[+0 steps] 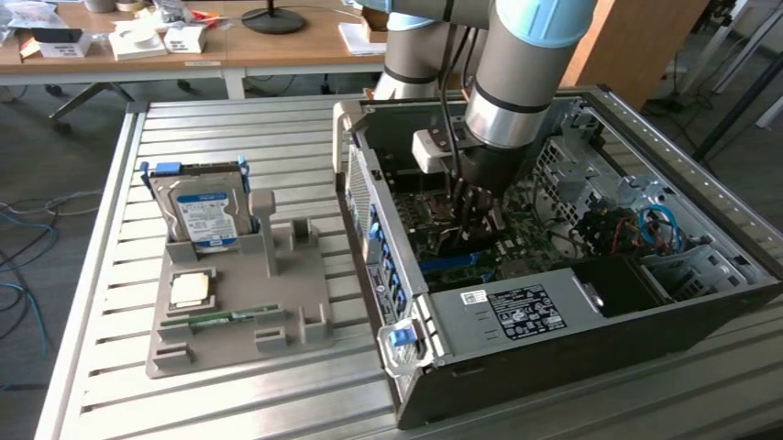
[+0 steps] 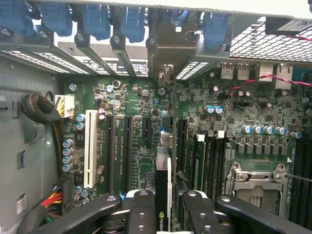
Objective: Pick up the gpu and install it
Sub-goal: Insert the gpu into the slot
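Dark and seen edge-on, the gpu (image 2: 162, 175) is clamped in the end effector (image 2: 164, 210) inside the computer case (image 1: 416, 385), just above the green motherboard (image 2: 141, 97) and its slots. Pickup looks done. Whether the card is seated cannot be told.

Diffuse overhead light falls evenly on the ribbed tabletop (image 1: 245, 128) with mild glare, the computer case (image 1: 423, 385) interior lies in shadow, and the motherboard (image 2: 136, 122) appears evenly lit around the dark gpu (image 2: 161, 195).
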Motion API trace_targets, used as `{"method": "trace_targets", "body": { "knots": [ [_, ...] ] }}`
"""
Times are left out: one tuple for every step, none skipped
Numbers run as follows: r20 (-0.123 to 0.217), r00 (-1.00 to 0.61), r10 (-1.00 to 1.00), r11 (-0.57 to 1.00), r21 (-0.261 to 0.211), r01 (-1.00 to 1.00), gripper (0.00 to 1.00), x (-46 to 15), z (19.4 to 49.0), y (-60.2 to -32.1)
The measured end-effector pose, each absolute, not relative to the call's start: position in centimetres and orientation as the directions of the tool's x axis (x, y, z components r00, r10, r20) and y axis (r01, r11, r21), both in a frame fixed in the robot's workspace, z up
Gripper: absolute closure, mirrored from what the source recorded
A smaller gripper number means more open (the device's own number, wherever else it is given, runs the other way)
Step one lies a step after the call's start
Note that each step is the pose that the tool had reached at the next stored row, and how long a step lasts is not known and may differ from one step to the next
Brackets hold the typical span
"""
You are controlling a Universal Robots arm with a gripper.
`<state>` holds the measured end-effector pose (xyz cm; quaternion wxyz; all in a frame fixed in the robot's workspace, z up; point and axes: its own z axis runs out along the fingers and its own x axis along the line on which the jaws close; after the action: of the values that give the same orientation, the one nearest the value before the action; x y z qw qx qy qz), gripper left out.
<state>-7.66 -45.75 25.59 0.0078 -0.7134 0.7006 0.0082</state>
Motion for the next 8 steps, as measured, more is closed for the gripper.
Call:
{"method": "trace_targets", "body": {
  "knots": [
    [-0.023, 0.018, -1.0, -0.018, 0.0, -1.0, 0.74, -7.66, 25.58, -45.76],
    [-0.023, 0.017, -1.0, -0.017, 0.0, -1.0, 0.74, -7.66, 25.58, -45.76],
    [-0.023, 0.017, -1.0, -0.017, 0.0, -1.0, 0.74, -7.66, 25.59, -45.76],
    [-0.023, 0.017, -1.0, -0.017, 0.0, -1.0, 0.74, -7.66, 25.58, -45.76],
    [-0.023, 0.016, -1.0, -0.016, 0.0, -1.0, 0.74, -7.66, 25.58, -45.76],
    [-0.023, 0.015, -1.0, -0.015, 0.0, -1.0, 0.74, -7.66, 25.58, -45.76],
    [-0.023, 0.014, -1.0, -0.014, 0.0, -1.0, 0.74, -7.66, 25.59, -45.76],
    [-0.023, 0.013, -1.0, -0.013, 0.0, -1.0, 0.74, -7.66, 25.59, -45.76]
  ]
}}
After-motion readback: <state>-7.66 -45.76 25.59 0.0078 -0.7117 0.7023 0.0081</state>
